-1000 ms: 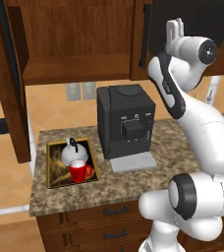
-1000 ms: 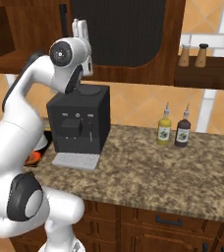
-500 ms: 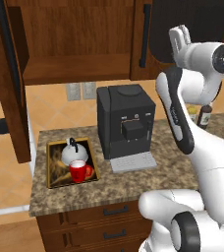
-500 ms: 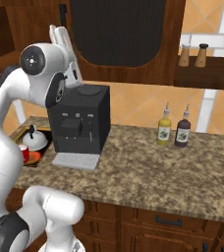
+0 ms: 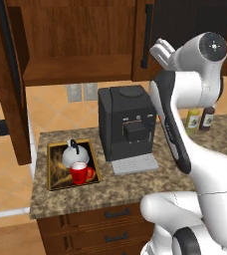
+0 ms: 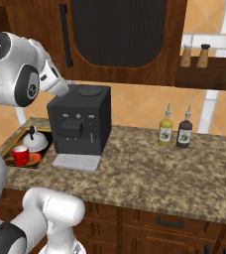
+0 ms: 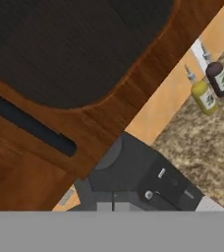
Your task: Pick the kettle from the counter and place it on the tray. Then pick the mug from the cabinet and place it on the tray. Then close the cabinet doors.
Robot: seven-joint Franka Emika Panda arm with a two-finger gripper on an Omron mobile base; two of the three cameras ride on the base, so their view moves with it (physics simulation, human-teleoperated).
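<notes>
Now, operator, your tool (image 5: 159,51) is shut on nothing, raised above the black coffee machine (image 5: 125,128) and just in front of the closed right cabinet door (image 5: 185,30), while the left cabinet door (image 5: 8,84) stands swung wide, overhanging the tabletop's (image 6: 149,171) left edge. You have open granite to the machine's right, up to two bottles (image 6: 175,131) by the wall; the tray (image 5: 54,172) at the left end holds the kettle (image 5: 74,155) and, a little in front of it, the red mug (image 5: 79,173)
</notes>
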